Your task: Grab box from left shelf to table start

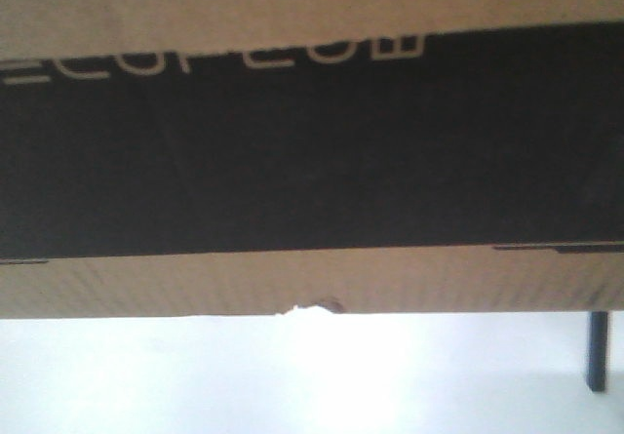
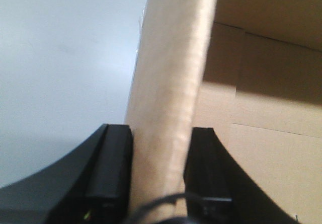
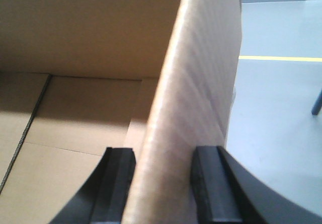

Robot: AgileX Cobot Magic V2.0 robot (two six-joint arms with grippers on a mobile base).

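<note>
The brown cardboard box (image 1: 312,283) fills the front view, its wide black panel with pale lettering across the middle and a small nick in its lower edge. In the left wrist view my left gripper (image 2: 158,173) is shut on the box's upright side wall (image 2: 171,83), one black finger on each face. In the right wrist view my right gripper (image 3: 163,183) is likewise shut on the opposite wall (image 3: 201,83), with the box's open inside (image 3: 75,113) to its left. The left shelf is out of view.
Below the box in the front view lies a bright pale surface (image 1: 292,375), with a dark upright leg (image 1: 597,351) at the right. The right wrist view shows grey floor with a yellow line (image 3: 279,58) beyond the box.
</note>
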